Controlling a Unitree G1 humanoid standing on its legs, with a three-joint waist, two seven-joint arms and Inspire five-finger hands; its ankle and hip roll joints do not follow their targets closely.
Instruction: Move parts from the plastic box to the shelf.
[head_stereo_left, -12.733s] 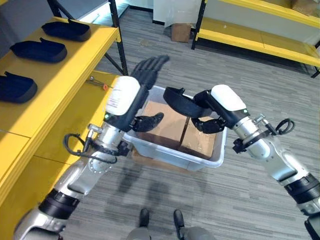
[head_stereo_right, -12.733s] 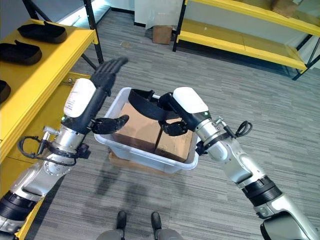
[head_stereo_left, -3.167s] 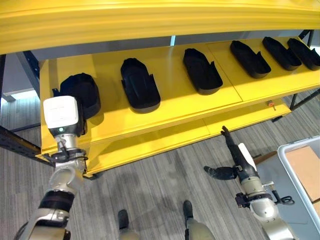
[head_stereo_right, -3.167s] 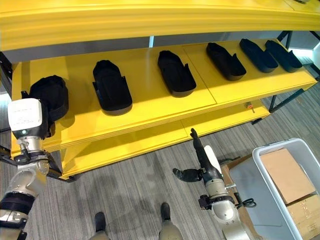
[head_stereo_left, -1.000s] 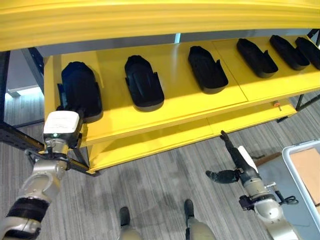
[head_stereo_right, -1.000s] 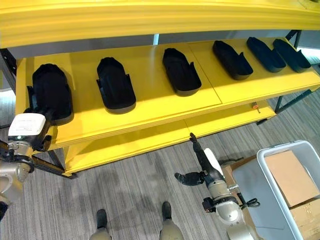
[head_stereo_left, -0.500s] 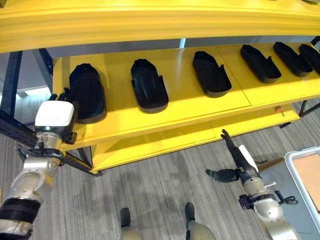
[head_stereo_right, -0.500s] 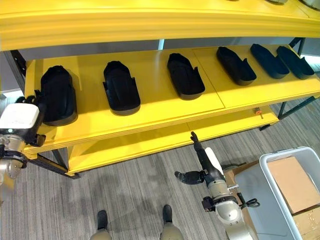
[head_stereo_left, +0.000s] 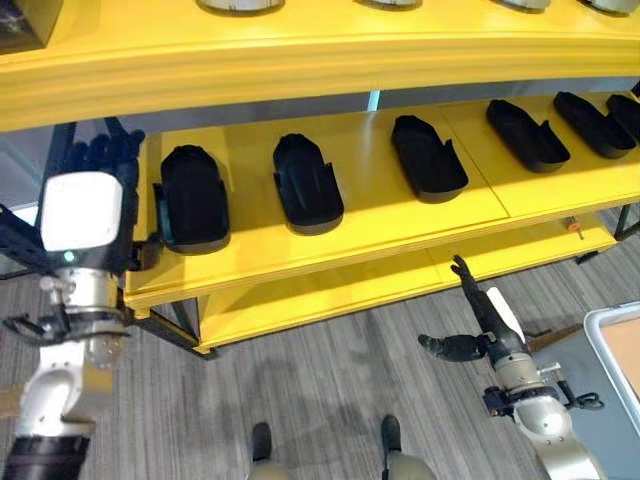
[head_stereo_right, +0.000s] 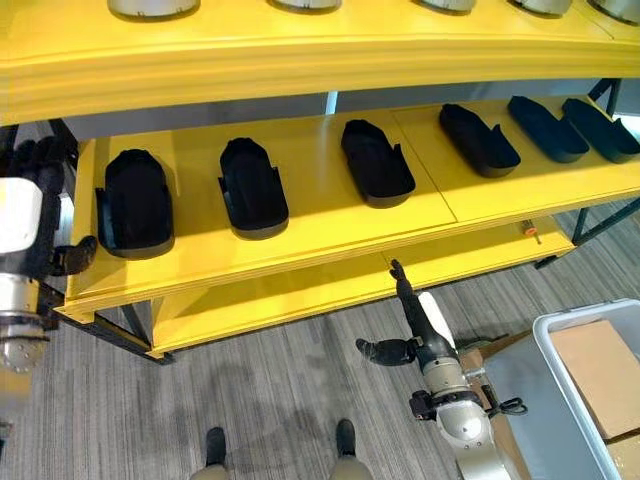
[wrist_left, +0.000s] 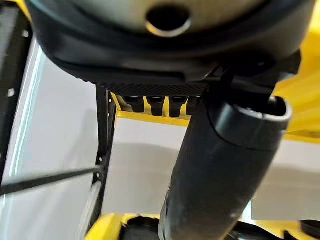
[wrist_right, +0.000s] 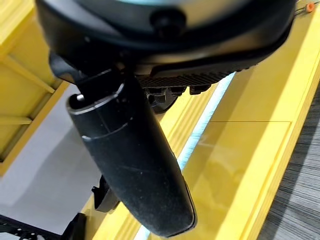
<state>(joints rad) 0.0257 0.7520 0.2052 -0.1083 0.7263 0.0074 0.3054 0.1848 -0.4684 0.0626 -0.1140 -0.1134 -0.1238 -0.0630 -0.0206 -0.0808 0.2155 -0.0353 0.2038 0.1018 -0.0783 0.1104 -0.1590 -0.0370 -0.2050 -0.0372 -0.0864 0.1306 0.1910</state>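
On the yellow shelf (head_stereo_left: 350, 225) sits a row of black parts (head_stereo_left: 193, 198), looking rigid, light, best gripped across the raised sides. Left hand (head_stereo_left: 100, 160) hovers beside, fingers straight, empty; right hand (head_stereo_left: 470, 335) relaxed, empty.

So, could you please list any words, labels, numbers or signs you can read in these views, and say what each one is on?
No text can be read in these views.
The black parts on the yellow shelf carry no visible label.
The cardboard in the plastic box shows no legible print.
The left hand and right hand bear no readable marking.
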